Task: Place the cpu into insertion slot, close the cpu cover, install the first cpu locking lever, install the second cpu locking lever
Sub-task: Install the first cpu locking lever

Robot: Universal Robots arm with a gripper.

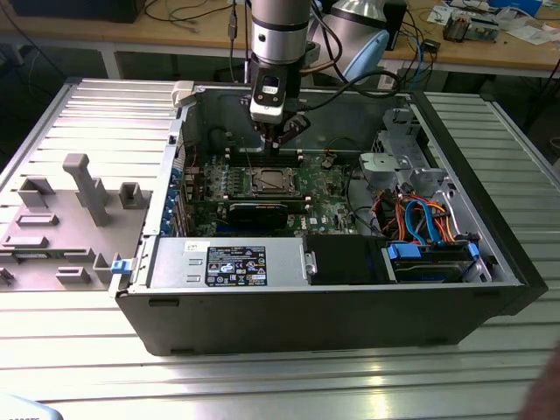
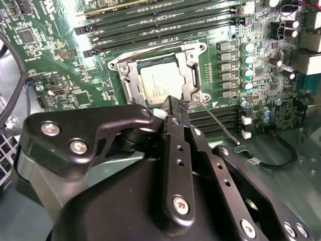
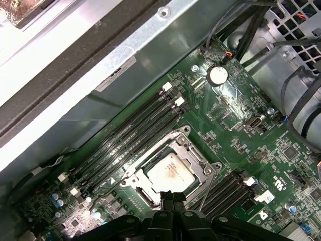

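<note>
Cpu point(image 3: 169, 173): seated flat in the insertion slot point(image 3: 131, 183) on the green circuit board point(image 3: 235, 115), silvery top face showing through the window of the cpu cover point(image 3: 198, 163), which appears folded down around it. Also visible in the second wrist view, cpu point(image 2: 161, 83) inside cover point(image 2: 193, 75).

Locking lever point(image 2: 218, 122): thin wire rod, slanting away from one socket corner, apparently not yet latched.

Gripper point(image 3: 172, 197): jaws together, tips closed on nothing, hanging just above the socket's near edge; in the exterior view the gripper point(image 1: 278, 140) stands over the open computer case point(image 1: 350, 306) on the table point(image 1: 262, 385).

Handling note, as judgement: lever work suits closed tips used as a pusher; press on the rod itself, clear of the chip face and the memory slots point(image 3: 130, 135).

Relation: cpu lies just beyond the jaw tips, below them, not touched.
</note>
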